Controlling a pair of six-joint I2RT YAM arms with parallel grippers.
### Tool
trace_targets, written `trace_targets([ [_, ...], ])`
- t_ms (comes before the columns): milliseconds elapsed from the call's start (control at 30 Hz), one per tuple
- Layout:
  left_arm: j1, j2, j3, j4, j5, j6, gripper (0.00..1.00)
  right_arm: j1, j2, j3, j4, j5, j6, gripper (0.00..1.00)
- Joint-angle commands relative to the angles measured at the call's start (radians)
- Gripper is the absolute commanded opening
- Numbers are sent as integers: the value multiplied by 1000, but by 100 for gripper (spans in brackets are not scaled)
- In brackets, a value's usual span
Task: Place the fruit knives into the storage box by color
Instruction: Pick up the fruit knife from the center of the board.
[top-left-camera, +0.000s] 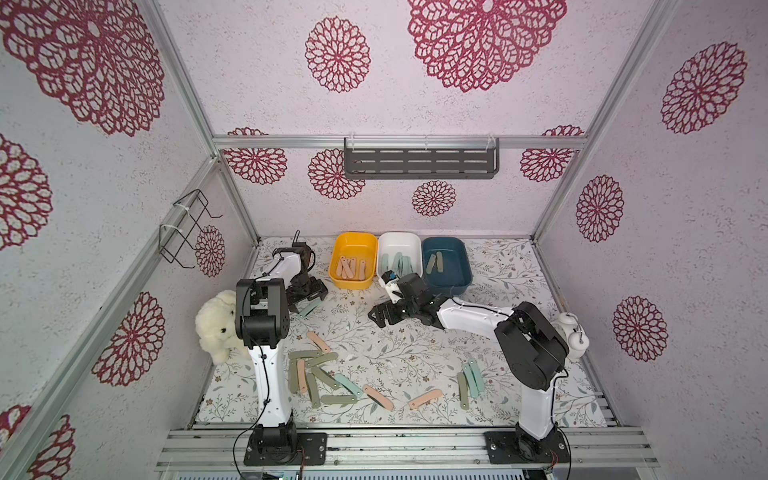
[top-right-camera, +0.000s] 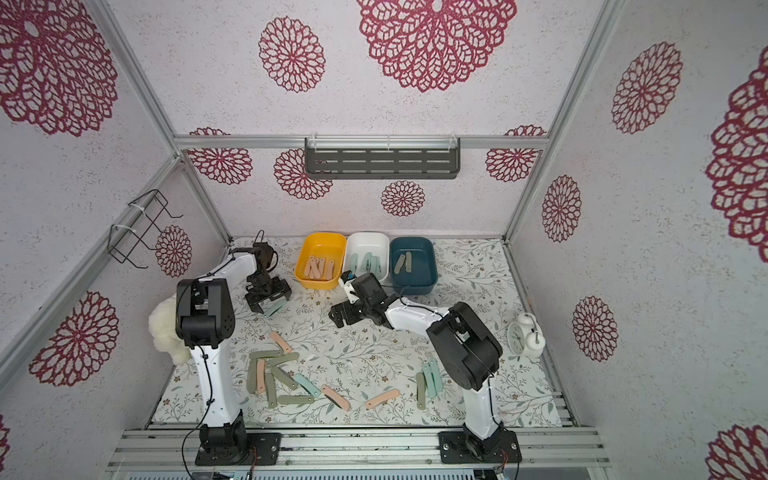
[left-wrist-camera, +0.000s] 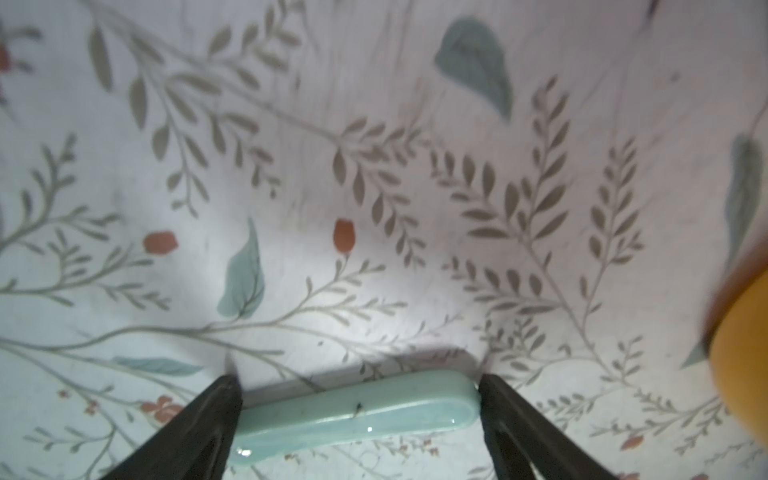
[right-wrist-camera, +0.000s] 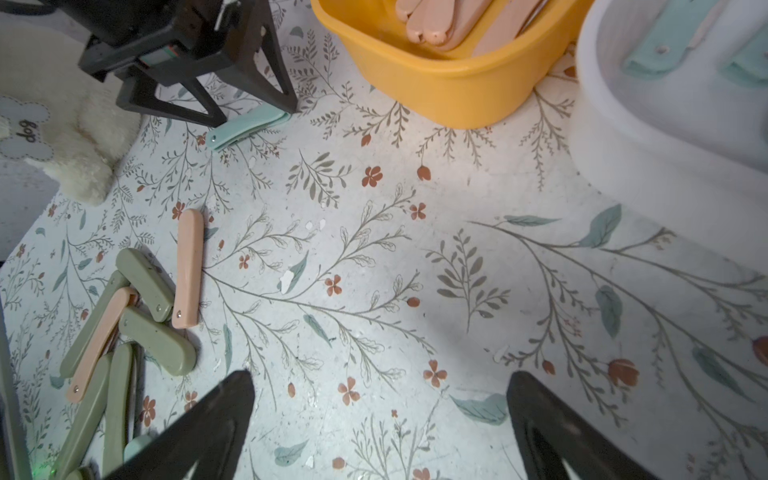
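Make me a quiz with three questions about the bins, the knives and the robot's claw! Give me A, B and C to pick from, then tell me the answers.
1. Where does the white bin stand?
A. between the yellow bin and the blue bin
B. on top of the yellow bin
C. inside the blue bin

2. How many olive knives lie in the blue bin?
A. none
B. five
C. two

3. How is the right gripper?
A. shut on a pink knife
B. open with nothing in it
C. shut on a mint knife

Answers:
1 A: both top views show it in the middle of the row of three.
2 C: only two olive bars lie side by side in it.
3 B: the right wrist view shows its fingers wide apart, with only the table between them.
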Motion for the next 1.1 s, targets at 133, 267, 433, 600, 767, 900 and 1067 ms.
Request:
trace_targets([
  [133,-66,-65,-73,53,28,-19,92,-4,-82,-20,6,5,-2,99],
  [267,-92,-105,-157,81,31,-32,93,-4,-93,-34,8,9,2,99],
  [433,-88,-120,-198,89,2,-36,81,-4,-101,-47,18,6,8,99],
  [600,-99,-95,-150,85,-20,-35,64,-4,-101,-56,27,6,16,99],
  [767,-97,-40,-76,70,-37,-11,47,-4,-99,-54,27,7,20,99],
  [900,-97,-5,-41,65,-45,3,48,-4,-92,-49,21,7,21,99],
  [1067,-90,22,-35,59,-82,27,49,-4,-87,-45,20,6,23,99],
])
